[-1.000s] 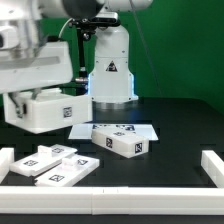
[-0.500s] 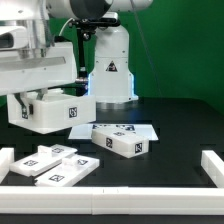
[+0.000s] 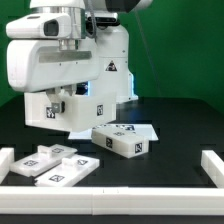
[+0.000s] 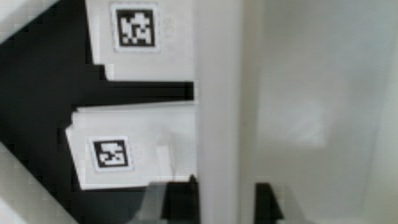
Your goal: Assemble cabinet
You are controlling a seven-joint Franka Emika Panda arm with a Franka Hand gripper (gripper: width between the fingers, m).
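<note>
Small block [image 3: 123, 144] and flat panels [image 3: 55, 165] near cabinet body [image 3: 85, 114]

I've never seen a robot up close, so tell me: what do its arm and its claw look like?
The arm is white, with bulky rounded shells and a black joint up top. Its white base carries a triangular warning sticker. The gripper ends in two dark fingers.
</note>
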